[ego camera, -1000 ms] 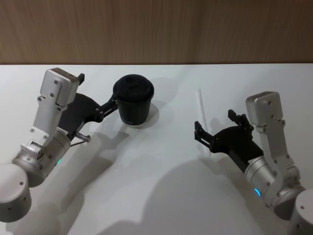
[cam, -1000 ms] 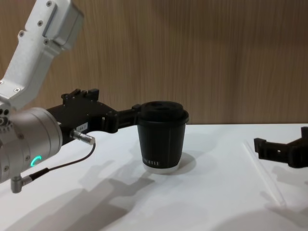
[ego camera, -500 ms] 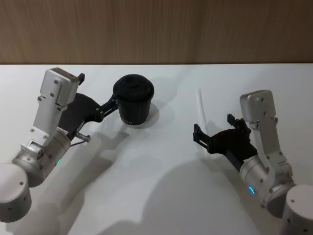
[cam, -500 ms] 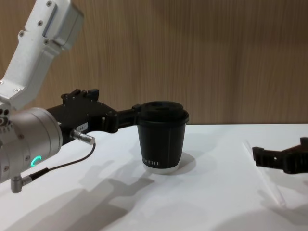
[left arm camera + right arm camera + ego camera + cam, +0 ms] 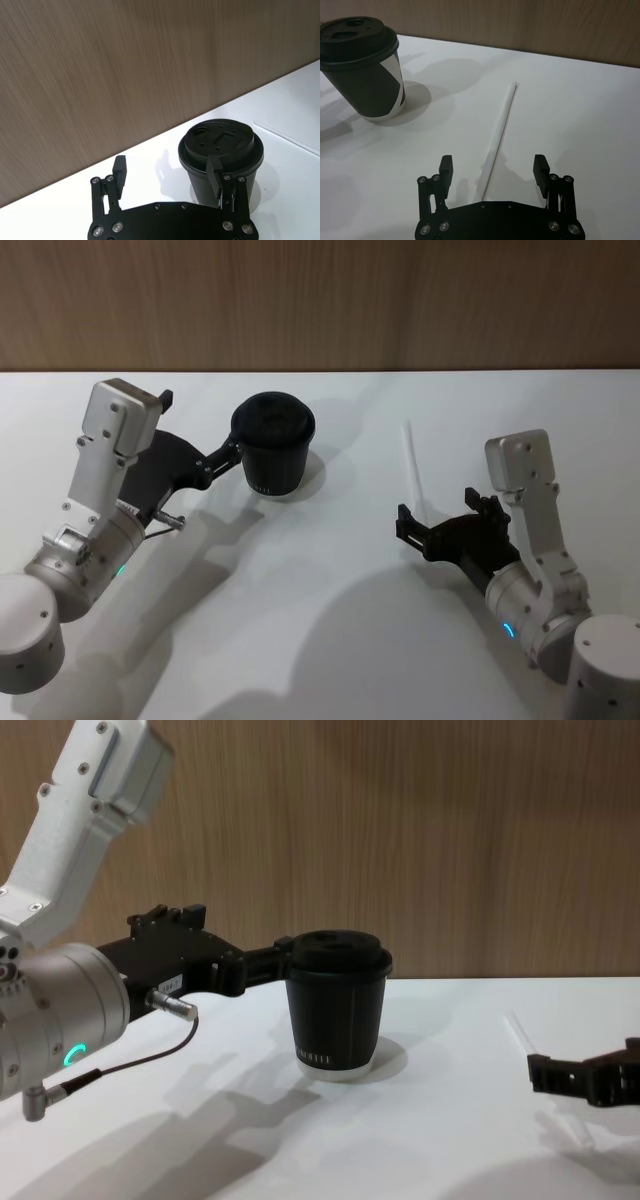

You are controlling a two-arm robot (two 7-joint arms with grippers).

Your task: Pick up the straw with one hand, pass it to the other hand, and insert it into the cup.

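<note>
The black cup point(image 5: 273, 445) with its domed lid stands upright at the back left of the white table point(image 5: 320, 640). My left gripper point(image 5: 200, 425) is open beside it. In the left wrist view one finger point(image 5: 215, 176) rests against the cup's point(image 5: 220, 155) side, and the other finger stands well clear. The white straw point(image 5: 411, 468) lies flat on the table at the right. My right gripper point(image 5: 445, 515) is open and low over the straw's near end. In the right wrist view the straw point(image 5: 501, 125) runs between the spread fingers point(image 5: 446, 167), untouched.
A wooden wall point(image 5: 320, 300) runs along the table's far edge. A thin dark cable with a metal plug point(image 5: 170, 1005) hangs from my left arm. White table surface lies between the cup and the straw.
My right gripper has sunk toward the table and drawn slightly nearer to me, still straddling the straw. The left arm, the cup and the straw have not moved.
</note>
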